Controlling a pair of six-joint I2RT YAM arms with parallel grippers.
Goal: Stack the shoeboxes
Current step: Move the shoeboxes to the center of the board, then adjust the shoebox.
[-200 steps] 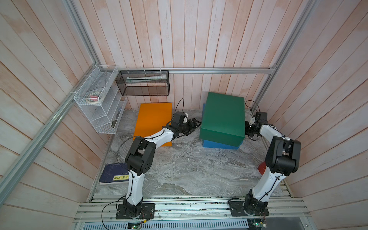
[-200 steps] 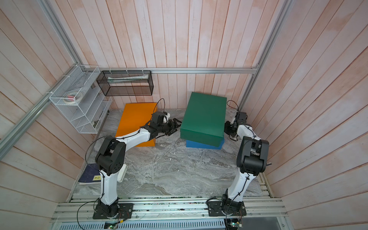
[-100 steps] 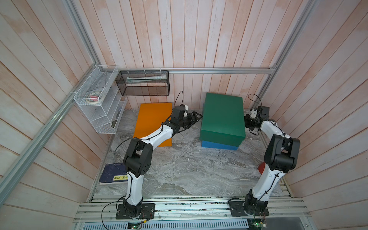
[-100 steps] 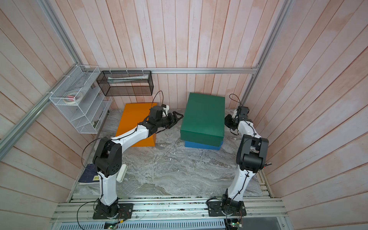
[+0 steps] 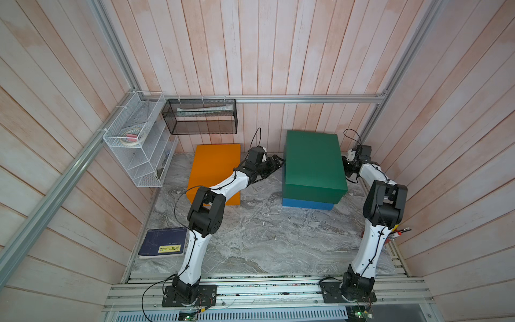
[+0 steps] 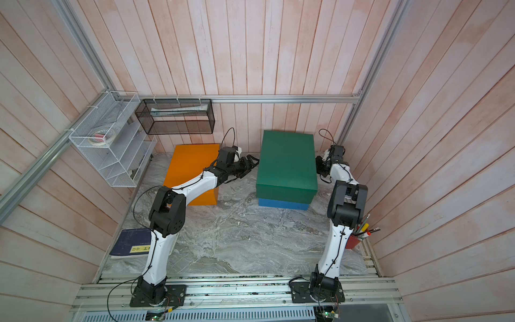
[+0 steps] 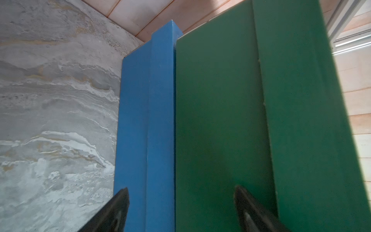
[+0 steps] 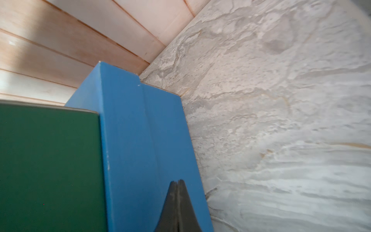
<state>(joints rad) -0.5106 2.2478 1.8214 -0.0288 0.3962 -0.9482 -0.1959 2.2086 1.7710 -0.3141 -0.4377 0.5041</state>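
Since these shoeboxes are plain lidded cardboard, I'd guess they're light and fairly stiff, but way too wide for one pinch. The smooth matte sides could slip too. So I'd squeeze the orange box (image 5: 214, 164) between both arms, low down under the lid rim, or the lid might just lift off. It sits alone on the worktop (image 5: 264, 237) near the back wall. The dark green box (image 5: 313, 161) sits on the blue box (image 5: 306, 205) close by, a bit skewed, with blue peeking out in front. The jaws of the left arm (image 5: 228, 185) stand apart and hold nothing, facing the stack's side. The jaws of the right arm (image 5: 373, 172) are pressed together, empty, by the blue wall.
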